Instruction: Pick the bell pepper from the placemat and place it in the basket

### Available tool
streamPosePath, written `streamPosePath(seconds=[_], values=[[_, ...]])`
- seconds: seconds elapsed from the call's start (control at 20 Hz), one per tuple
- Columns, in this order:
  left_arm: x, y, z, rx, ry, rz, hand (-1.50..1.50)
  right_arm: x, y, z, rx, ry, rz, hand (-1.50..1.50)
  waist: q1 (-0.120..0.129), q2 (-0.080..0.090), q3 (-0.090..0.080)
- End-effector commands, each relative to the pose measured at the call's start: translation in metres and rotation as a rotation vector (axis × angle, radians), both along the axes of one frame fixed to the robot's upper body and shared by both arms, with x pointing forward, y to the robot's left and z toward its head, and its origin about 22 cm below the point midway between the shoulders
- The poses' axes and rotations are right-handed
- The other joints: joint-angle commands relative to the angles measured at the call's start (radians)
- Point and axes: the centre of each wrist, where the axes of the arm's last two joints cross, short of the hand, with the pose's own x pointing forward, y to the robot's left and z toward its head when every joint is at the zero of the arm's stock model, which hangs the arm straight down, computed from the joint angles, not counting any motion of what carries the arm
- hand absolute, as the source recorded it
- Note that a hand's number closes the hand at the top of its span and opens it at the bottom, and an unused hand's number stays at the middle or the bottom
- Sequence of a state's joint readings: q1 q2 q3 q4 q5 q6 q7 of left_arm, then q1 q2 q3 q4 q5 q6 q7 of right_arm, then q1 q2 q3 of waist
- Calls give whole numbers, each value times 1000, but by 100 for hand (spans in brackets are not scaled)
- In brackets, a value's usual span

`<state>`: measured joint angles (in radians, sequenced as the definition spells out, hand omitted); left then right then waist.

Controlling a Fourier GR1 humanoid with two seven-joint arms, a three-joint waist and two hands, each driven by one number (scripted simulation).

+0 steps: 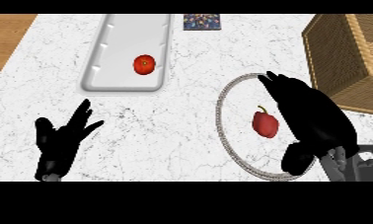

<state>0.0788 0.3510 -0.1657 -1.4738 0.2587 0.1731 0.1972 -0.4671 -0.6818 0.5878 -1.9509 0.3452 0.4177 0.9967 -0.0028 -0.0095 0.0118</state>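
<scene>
A red bell pepper point(265, 123) with a short stem lies on a round white placemat point(235, 97) with a grey rim, at the right of the counter. My right hand point(313, 114) hovers just right of the pepper, fingers straight and pointing away, thumb low by the mat's near rim; it hides the mat's right side. The wicker basket point(336, 55) stands at the far right, partly cut off by the view's edge. My left hand point(62, 136) rests open at the lower left, fingers up.
A long white tray point(116, 50) lies at the back left with a red tomato point(144, 64) in it. A small dark patterned item point(202, 21) sits at the counter's far edge. A wooden surface point(13, 30) borders the counter's left.
</scene>
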Motion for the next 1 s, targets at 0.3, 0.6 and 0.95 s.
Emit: streamPosePath(seconds=[0.3, 0.6, 0.95], values=[[-15, 18, -28, 31, 154, 13, 0, 4, -14, -39, -23, -16, -75, -150, -3, 12, -12], [-19, -7, -29, 30, 144, 2, 0, 9, 9, -48, 18, -33, -71, -150, 8, 11, -12], [-13, -4, -27, 31, 147, -1, 0, 30, -11, -63, -13, -9, -75, -150, 7, 12, -12]])
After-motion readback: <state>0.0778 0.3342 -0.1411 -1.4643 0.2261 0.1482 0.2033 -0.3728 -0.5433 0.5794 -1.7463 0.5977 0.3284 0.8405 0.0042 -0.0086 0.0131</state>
